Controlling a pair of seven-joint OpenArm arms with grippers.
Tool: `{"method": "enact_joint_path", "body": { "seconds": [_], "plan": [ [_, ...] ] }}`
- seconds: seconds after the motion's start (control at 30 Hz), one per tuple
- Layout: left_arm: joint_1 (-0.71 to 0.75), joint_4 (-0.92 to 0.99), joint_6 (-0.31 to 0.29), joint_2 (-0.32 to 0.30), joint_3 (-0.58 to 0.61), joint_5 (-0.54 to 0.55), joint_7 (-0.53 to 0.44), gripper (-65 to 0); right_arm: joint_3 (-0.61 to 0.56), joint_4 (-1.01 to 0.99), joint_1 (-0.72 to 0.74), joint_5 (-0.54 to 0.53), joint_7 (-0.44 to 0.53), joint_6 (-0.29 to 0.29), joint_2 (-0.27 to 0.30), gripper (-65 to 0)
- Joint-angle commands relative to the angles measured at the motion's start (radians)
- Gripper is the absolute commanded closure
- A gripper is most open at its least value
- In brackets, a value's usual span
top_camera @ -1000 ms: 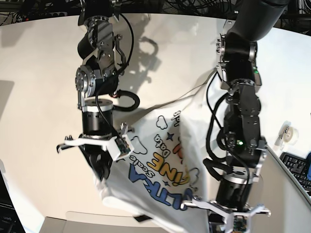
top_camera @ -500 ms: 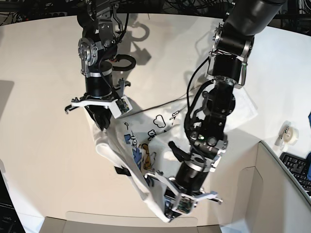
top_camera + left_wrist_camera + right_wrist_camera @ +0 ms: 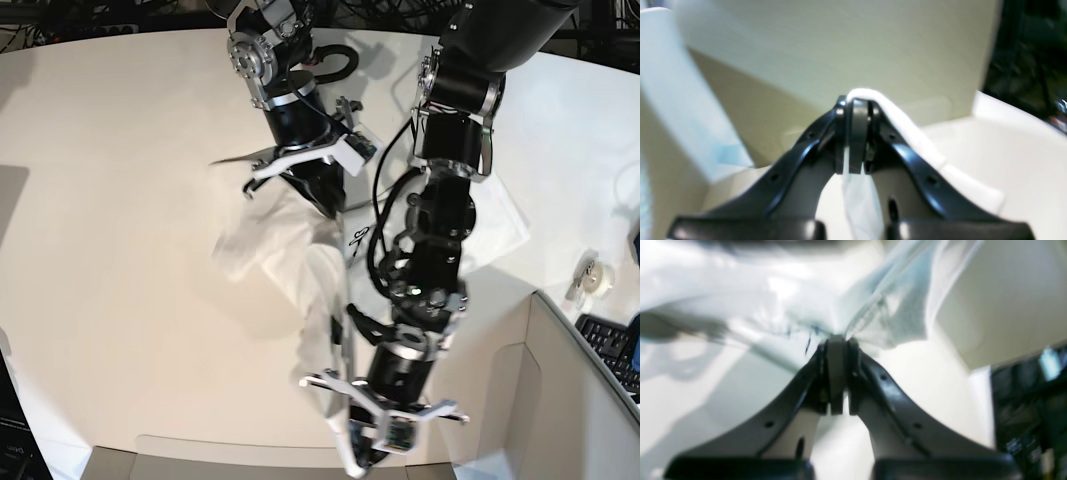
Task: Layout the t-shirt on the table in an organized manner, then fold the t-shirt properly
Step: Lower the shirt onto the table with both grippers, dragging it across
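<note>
Above the table (image 3: 110,250), both arms hold the shirt (image 3: 290,235) in the air; it hangs bunched and twisted between them, only its lower folds near the surface.

Step in hand, as judged: the layout stage, with the cloth gripped at two points for a spread. No fold is made yet.

Right gripper (image 3: 836,373): jaws closed tight, white cloth with blue print pinched at the tips. It sits at the far end of the shirt in the base view.

Left gripper (image 3: 855,133): jaws closed, a white hem draped over the pads and trailing down between the fingers. It sits near the front edge.

Which part of the shirt each one holds is hard to tell; the wrist views are blurred, possibly a hem or sleeve edge.

Next move calls for drawing the grippers apart to pull the twist out, then lowering the cloth flat, print visible, well inside the curved edge.
</note>
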State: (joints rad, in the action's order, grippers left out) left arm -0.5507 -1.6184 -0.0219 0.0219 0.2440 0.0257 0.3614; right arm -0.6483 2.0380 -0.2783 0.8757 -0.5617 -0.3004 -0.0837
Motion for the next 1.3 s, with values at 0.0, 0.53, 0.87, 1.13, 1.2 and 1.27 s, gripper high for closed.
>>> {"method": "enact_joint_path", "body": {
  "seconds": [0.0, 0.53, 0.87, 1.13, 1.2, 1.27],
  "plan": [
    [-0.039, -0.030, 0.012, -0.007, -0.039, -0.002, -0.048, 0.0, -0.078, 0.016, -0.008, -0.020, 0.015, 0.005, -0.035, 0.0],
    [-0.036, -0.158, 0.012, -0.066, 0.013, 0.004, -0.042, 0.0, 0.049, 0.020, 0.043, -0.045, 0.102, 0.022, -0.073, 0.0],
    [-0.045, 0.128, 0.012, 0.135, 0.308, 0.004, -0.051, 0.0, 0.390, 0.020, -0.032, -0.045, 0.102, 0.145, -0.073, 0.0],
    [-0.098, 0.393, 0.012, 0.135, 0.598, 0.006, -0.272, 0.0, 0.602, 0.019, -0.123, -0.131, 0.098, 0.140, -0.073, 0.0],
    [-0.098, 0.424, 0.012, 0.135, 0.645, 0.004, -0.304, 0.0, 0.648, 0.016, -0.140, -0.183, 0.095, 0.140, -0.073, 0.0],
    [-0.098, 0.448, 0.012, 0.135, 0.694, 0.004, -0.307, 0.0, 0.695, 0.016, -0.152, -0.252, 0.064, 0.140, -0.073, 0.0]
  ]
}}
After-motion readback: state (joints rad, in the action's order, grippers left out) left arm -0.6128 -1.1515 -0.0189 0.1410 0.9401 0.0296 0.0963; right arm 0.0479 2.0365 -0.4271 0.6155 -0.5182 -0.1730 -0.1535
